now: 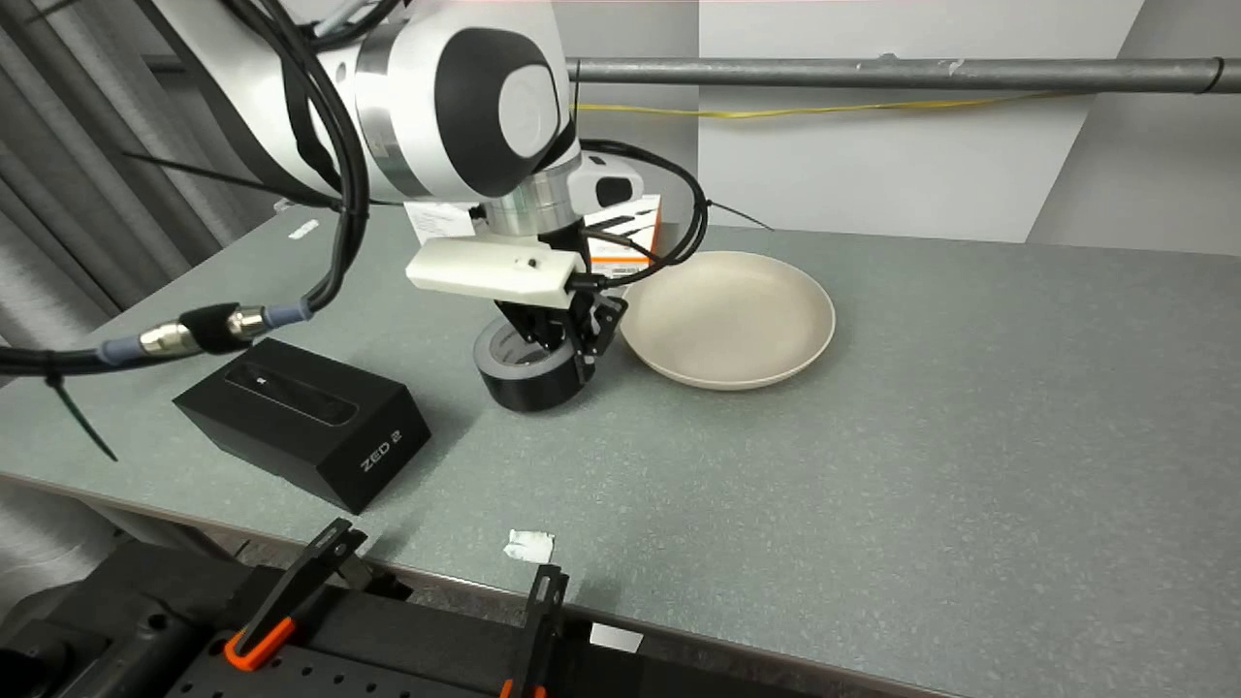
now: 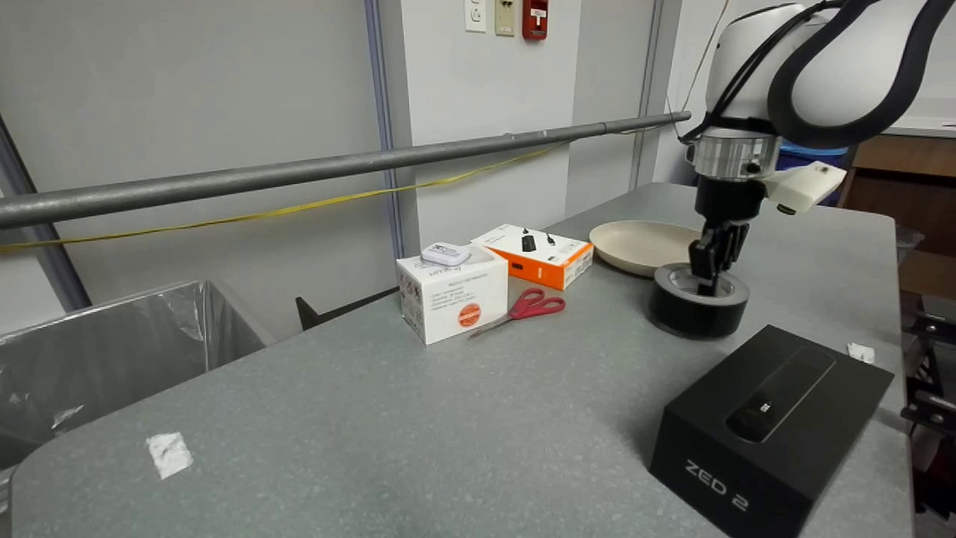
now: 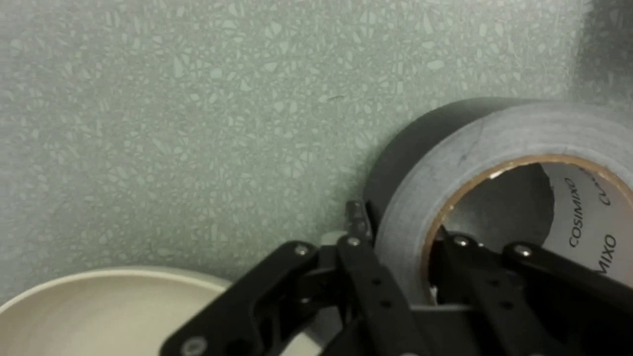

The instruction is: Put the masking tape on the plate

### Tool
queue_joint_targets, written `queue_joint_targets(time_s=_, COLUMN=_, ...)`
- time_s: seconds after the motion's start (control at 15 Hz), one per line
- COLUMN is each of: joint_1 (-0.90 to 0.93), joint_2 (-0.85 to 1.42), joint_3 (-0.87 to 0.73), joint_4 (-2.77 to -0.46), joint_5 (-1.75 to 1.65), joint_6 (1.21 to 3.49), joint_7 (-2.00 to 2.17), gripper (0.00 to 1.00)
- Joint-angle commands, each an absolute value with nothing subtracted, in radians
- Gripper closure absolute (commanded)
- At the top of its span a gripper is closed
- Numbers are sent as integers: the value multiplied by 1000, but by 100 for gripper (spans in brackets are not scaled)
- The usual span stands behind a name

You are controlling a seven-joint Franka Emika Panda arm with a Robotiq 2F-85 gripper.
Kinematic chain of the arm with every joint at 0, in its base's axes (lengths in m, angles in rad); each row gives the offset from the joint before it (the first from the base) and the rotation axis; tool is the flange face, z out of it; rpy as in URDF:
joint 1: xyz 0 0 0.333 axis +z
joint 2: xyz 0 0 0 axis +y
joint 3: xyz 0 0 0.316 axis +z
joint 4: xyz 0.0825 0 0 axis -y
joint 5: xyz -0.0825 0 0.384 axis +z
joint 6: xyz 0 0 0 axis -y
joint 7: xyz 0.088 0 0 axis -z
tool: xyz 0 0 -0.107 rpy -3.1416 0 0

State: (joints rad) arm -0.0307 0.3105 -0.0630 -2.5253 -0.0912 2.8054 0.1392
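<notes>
The task is judged to be about midway: the grasp on the black COSIMIXO tape roll (image 1: 529, 389) appears to be made, while the transfer is not yet made. The roll is found directly under the pincer (image 3: 398, 232), and in both exterior views it seems to be borne by the grey worktop (image 1: 873, 485); whether it is raised very slightly cannot be told. The cream plate (image 1: 732, 318) is seen just beside the pincer, on the outer finger's side, and the roll is not yet placed on it. The lift, the carry over the plate's rim, the lowering and the release are left to be done.

The pincer is parted by no more than the thickness of the roll's wall, which is straddled: the inner finger (image 3: 467, 269) is set within the hollow core, the outer finger (image 3: 368, 272) against the black outside. No gap is made out in the wrist view, so the wall is judged to be clamped, though how firmly cannot be told. Since the roll is gripped at one edge, some tilting may be expected when it is lifted.
</notes>
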Motion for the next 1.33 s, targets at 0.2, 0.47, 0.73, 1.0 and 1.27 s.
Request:
queue_joint_targets(time_s=0.2, joint_1=-94, joint_2=167, joint_3=-109, joint_4=-2436, joint_5=9, joint_6=2729, joint_7=121, gripper=94)
queue_joint_targets(time_s=0.47, joint_1=-144, joint_2=311, joint_3=-158, joint_4=-2263, joint_5=45, joint_6=2716, joint_7=150, gripper=94)
queue_joint_targets(time_s=0.73, joint_1=-182, joint_2=454, joint_3=-143, joint_4=-2141, joint_5=134, joint_6=2711, joint_7=160, gripper=94)
queue_joint_targets(time_s=1.0, joint_1=-178, joint_2=577, joint_3=-145, joint_4=-2038, joint_5=159, joint_6=2699, joint_7=190, gripper=94)
queue_joint_targets(time_s=1.27, joint_1=-174, joint_2=626, joint_3=-149, joint_4=-1989, joint_5=151, joint_6=2671, joint_7=211, gripper=79)
